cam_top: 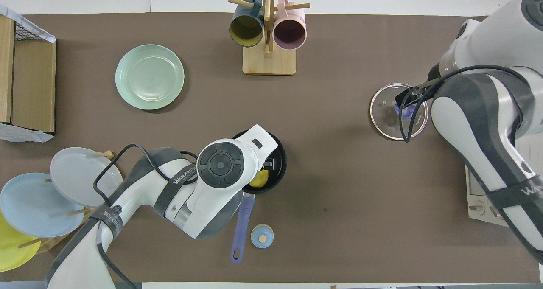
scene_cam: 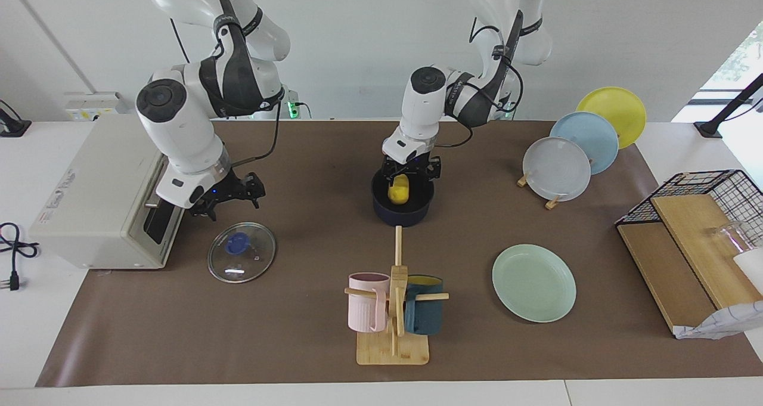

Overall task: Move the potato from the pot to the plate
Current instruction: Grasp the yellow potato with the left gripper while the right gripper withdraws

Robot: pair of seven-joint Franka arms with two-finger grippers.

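A: Potato count?
B: One small glossy yellow potato (scene_cam: 399, 189), sitting in the one round dark navy pot (scene_cam: 403, 211) with the long blue handle, mid-table.

A: Left gripper?
B: Left gripper (scene_cam: 411, 171) is down at the pot's mouth, fingers apart on either side of the potato's top. Released, not clamped. Can't tell if a finger touches it.

A: Right one?
B: Right gripper (scene_cam: 229, 198) hangs in the air with its fingers spread and holding nothing, well above the one round clear glass lid (scene_cam: 241, 260) with a blue knob, which lies flat on the brown mat near the one white toaster oven (scene_cam: 101, 194) at the right arm's end.

A: Plates?
B: Four. One pale mint-green plate (scene_cam: 533, 282) flat on the mat, bare, farther from the robots than the pot and toward the left arm's end. Three more stand in a wooden rack: grey-white (scene_cam: 556, 169), light blue (scene_cam: 587, 142), yellow (scene_cam: 614, 109).

A: Mugs?
B: Two on one wooden mug stand (scene_cam: 393, 334): pink ribbed mug (scene_cam: 367, 301) and dark teal mug (scene_cam: 424, 312).

A: Else?
B: One small blue round knob-like piece (cam_top: 261, 236) beside the pot handle, nearer to the robots. One black wire basket (scene_cam: 703, 200) with wooden boards.
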